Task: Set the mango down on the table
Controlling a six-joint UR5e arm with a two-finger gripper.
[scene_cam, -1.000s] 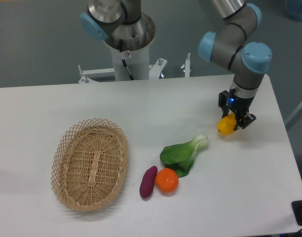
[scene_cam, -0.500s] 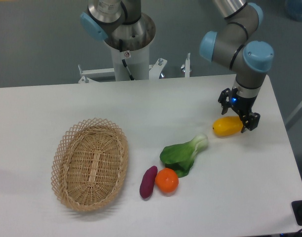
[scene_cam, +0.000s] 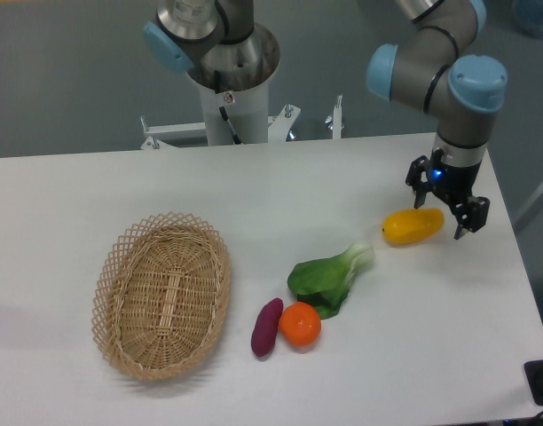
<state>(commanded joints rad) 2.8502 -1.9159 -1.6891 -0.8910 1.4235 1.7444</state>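
the mango (scene_cam: 413, 226) lies on its side on the table (scene_cam: 254, 204), toward the right end, its long axis running roughly left to right. we read it as resting on the surface under its own weight, since neither finger touches it. the gripper (scene_cam: 447, 201) hangs just to the right of it and a little above, jaws spread apart and holding nothing — one finger is close to the fruit's right tip, the other stands clear on the far side. the spread of the jaws fits a release: wide enough that the fruit is free of both fingers.

left of the mango, well apart from it, sits a group of other items: a bok choy (scene_cam: 329, 277) with its white stem pointing toward the mango, an orange (scene_cam: 300, 325) touching the leaves' lower edge, and a sweet potato (scene_cam: 266, 327) just beside the orange. a basket (scene_cam: 162, 295) stands farther left, and nothing can be seen in it.

we judge the placing to be done in substance — the fruit is down and lies flat. what remains, in our view, is for the arm to draw away without brushing the mango, which, being smooth and oval, could roll if nudged at its tip.
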